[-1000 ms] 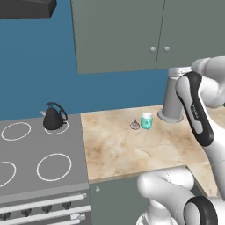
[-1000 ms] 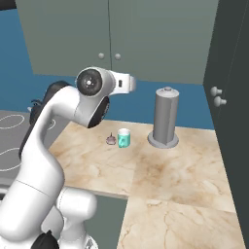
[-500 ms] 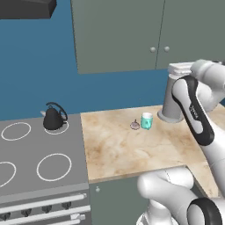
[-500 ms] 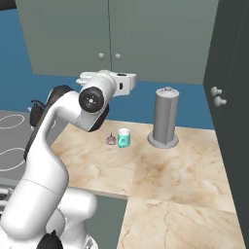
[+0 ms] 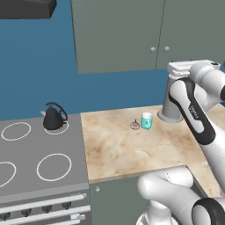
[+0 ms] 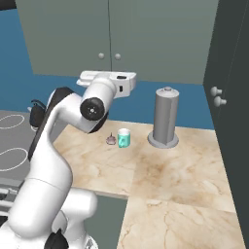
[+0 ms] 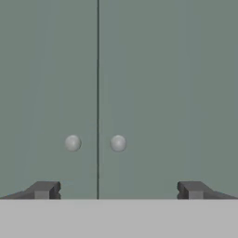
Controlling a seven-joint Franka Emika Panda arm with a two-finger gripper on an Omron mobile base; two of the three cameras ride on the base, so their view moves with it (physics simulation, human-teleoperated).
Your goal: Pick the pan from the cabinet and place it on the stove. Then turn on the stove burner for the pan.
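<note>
I've swung the hand higher since a second ago; gripper [image 7: 118, 189] wide open, empty, facing the shut cabinet [image 7: 153, 69] knobs [image 7: 118, 143] mid-frame.

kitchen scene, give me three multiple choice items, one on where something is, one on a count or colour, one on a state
1. Where does the black kettle stand?
A. on a back ring of the stove
B. on the marble counter
C. inside the cabinet

2. How many round knobs show on the cabinet doors in the hand view?
A. one
B. two
C. four

3. How are the cabinet doors and the gripper?
A. doors open, gripper shut on a knob
B. doors shut, gripper open
C. one door ajar, gripper shut

Answers:
1 A, the left base view shows the kettle sitting on a white ring at the rear of the cooktop.
2 B, one knob sits each side of the door seam.
3 B, the seam is closed and the fingertips stand wide apart, short of the knobs.
</note>
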